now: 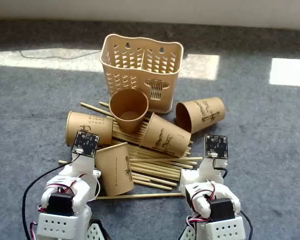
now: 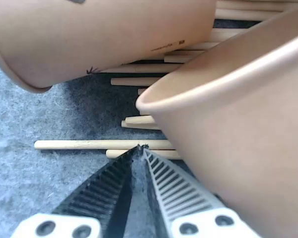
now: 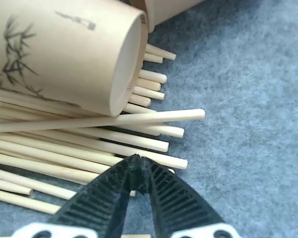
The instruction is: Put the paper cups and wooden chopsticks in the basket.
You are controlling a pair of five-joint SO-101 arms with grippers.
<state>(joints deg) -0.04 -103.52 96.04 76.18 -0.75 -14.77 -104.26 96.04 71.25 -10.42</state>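
Observation:
A tan slotted basket [image 1: 140, 70] stands upright at the back. In front of it one paper cup [image 1: 128, 109] stands upright, and several more lie on their sides [image 1: 165, 135] [image 1: 200, 114] [image 1: 88, 127] [image 1: 115, 167] over a pile of wooden chopsticks [image 1: 157, 167]. My left gripper [image 2: 140, 147] is shut and empty, its tips just over a chopstick [image 2: 104, 144], between two lying cups [image 2: 104, 34] [image 2: 238, 129]. My right gripper [image 3: 135, 159] is shut and empty above the chopstick ends [image 3: 154, 144], near a printed cup's base.
Everything sits on grey carpet [image 1: 260, 150]. Both arm bases [image 1: 70, 210] [image 1: 215, 215] stand at the near edge. One stray chopstick [image 1: 140, 195] lies between them. Open carpet lies to the far left and right of the pile.

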